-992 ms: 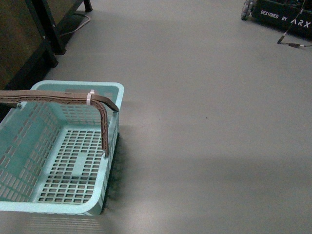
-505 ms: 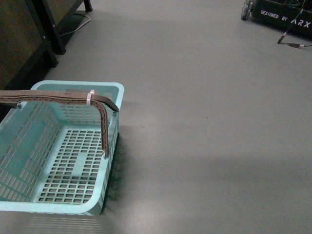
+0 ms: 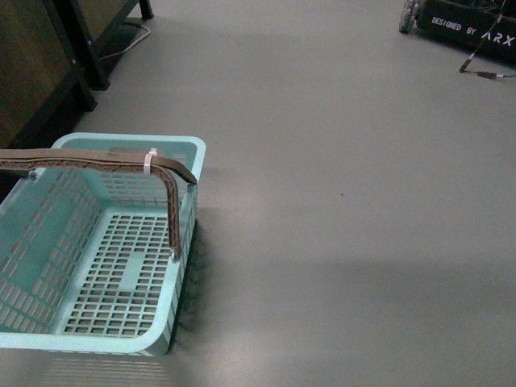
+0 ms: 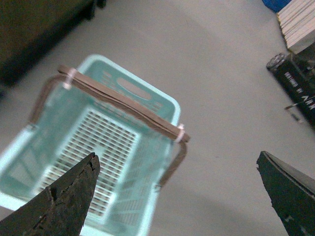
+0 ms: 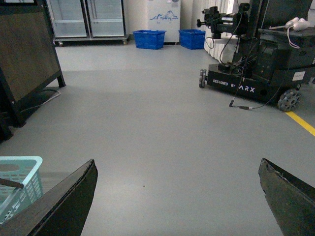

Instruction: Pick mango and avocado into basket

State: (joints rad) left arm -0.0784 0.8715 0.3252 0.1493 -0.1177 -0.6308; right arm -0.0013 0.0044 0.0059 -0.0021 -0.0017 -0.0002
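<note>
Teal basket (image 3: pixel 129 139) on grey floor (image 3: pixel 347 201), brown handle (image 3: pixel 97 160) raised. Left tool (image 4: pixel 176 162) above basket, wide open, holding nothing. Right tool (image 5: pixel 177 167) likewise open, empty.

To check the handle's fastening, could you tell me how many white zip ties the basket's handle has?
2. One zip tie sits near one end of the handle, the other near the opposite end. None seem hidden.

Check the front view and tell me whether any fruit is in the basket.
No, the basket holds no fruit; all of its slotted floor that shows is bare.
</note>
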